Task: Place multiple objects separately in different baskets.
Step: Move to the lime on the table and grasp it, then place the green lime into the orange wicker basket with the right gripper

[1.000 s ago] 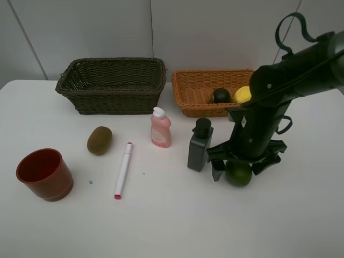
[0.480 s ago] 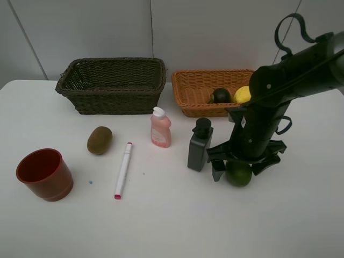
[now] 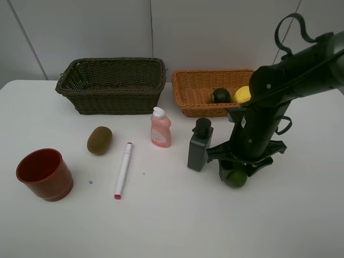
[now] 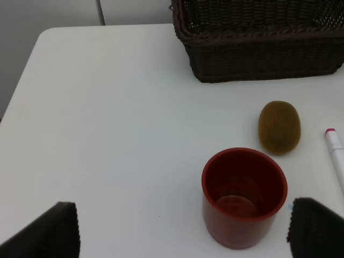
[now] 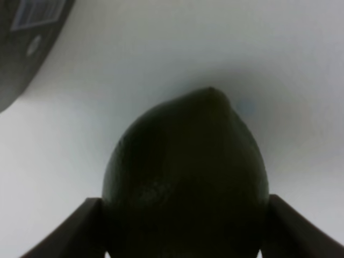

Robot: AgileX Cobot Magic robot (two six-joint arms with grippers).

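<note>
On the table at the right lies a dark green round fruit (image 3: 236, 179) (image 5: 185, 172), and my right gripper (image 3: 236, 171) (image 5: 185, 221) is shut on it from above, one finger pressed to each side. The light orange-tan basket (image 3: 212, 72) behind holds another dark green fruit (image 3: 221, 95) and the yellow lemon (image 3: 243, 94). The dark olive-brown basket (image 3: 110, 98) (image 4: 258, 59) looks empty. My left gripper (image 4: 185, 230) hangs open in front of the red cup (image 3: 44, 174) (image 4: 244, 196), with nothing between its fingers.
The dark grey-green bottle (image 3: 200, 145) (image 5: 27, 37) stands just left of the gripped fruit. The pink bottle (image 3: 160, 128) is upright mid-table. The kiwi (image 3: 99, 140) (image 4: 279, 127) and the marker (image 3: 123, 170) (image 4: 336, 156) lie between it and the cup.
My right gripper's fingers have closed in from wide open onto the dark green fruit. Everything else on the table is where it was.
</note>
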